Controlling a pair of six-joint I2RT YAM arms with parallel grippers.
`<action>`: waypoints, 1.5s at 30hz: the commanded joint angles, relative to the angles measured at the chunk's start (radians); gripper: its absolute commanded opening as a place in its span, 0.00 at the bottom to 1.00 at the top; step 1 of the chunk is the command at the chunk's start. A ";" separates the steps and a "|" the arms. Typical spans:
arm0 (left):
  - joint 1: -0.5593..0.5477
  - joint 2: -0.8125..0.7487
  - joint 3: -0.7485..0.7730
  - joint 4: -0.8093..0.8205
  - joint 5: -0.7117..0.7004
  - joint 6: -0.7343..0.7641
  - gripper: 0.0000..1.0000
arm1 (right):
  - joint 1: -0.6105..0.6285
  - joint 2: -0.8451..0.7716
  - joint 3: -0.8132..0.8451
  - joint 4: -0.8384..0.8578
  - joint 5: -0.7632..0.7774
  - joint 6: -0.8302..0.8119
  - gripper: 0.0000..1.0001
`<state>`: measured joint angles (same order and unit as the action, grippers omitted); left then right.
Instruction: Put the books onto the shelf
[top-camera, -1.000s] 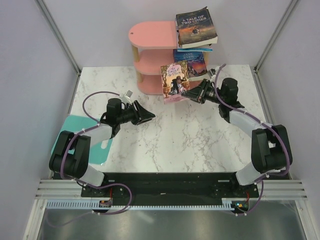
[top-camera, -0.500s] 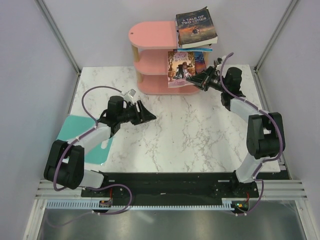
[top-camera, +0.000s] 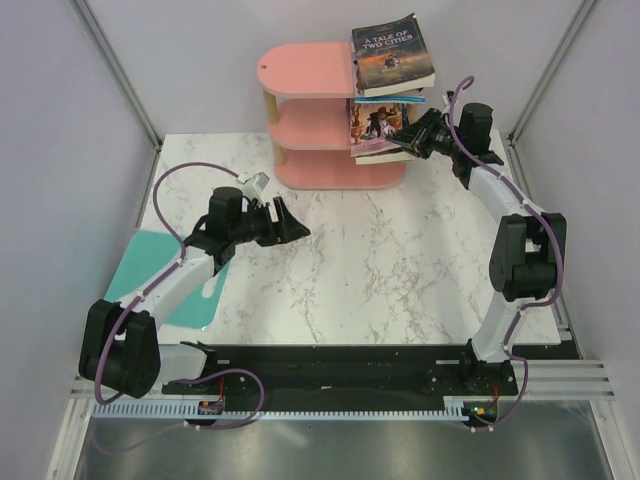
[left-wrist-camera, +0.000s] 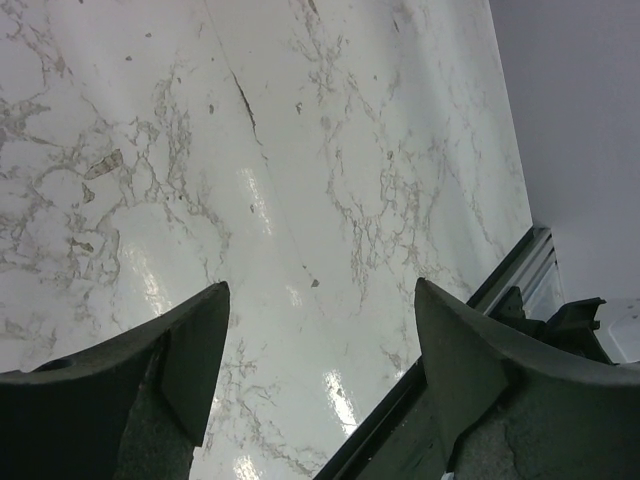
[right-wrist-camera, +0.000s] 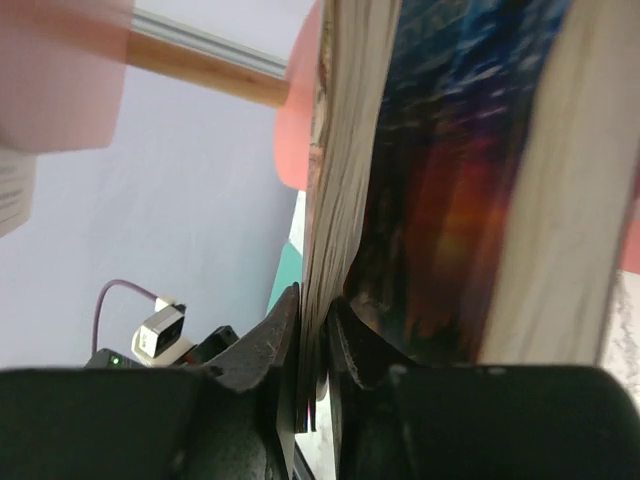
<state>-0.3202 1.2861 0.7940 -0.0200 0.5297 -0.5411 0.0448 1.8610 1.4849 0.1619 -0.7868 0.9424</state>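
Observation:
The shelf (top-camera: 310, 110) of pink boards stands at the back of the marble table. A dark book, "A Tale of Two Cities" (top-camera: 392, 55), lies on its top board, overhanging to the right. A blue book edge (top-camera: 392, 98) shows just beneath it. My right gripper (top-camera: 407, 136) is shut on a light picture-covered book (top-camera: 372, 128), held at the shelf's middle tier. In the right wrist view its jaws (right-wrist-camera: 318, 300) pinch the book's page edge (right-wrist-camera: 338, 180), close beside a dark orange cover (right-wrist-camera: 450, 200). My left gripper (top-camera: 291, 228) hangs open over bare table, holding nothing (left-wrist-camera: 320, 300).
A flat teal board (top-camera: 145, 272) lies at the table's left edge under the left arm. Grey walls enclose the table on three sides. A metal frame rail (left-wrist-camera: 520, 265) shows at the table's edge in the left wrist view.
The right arm has carried the picture-covered book from in front of the shelf up and back to its middle tier. The left gripper has opened wider and risen slightly.

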 joint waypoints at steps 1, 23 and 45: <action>0.000 -0.033 0.036 -0.021 -0.013 0.056 0.82 | -0.022 0.067 0.092 -0.097 0.006 -0.062 0.23; -0.008 -0.044 0.024 -0.035 -0.016 0.055 0.83 | -0.071 -0.020 0.078 -0.159 0.133 -0.120 0.71; -0.008 -0.027 0.021 -0.063 -0.045 0.081 0.84 | -0.080 -0.232 -0.041 -0.429 0.328 -0.321 0.98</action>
<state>-0.3229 1.2606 0.7940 -0.0792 0.4988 -0.5045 -0.0357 1.7283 1.4467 -0.2684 -0.4858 0.6617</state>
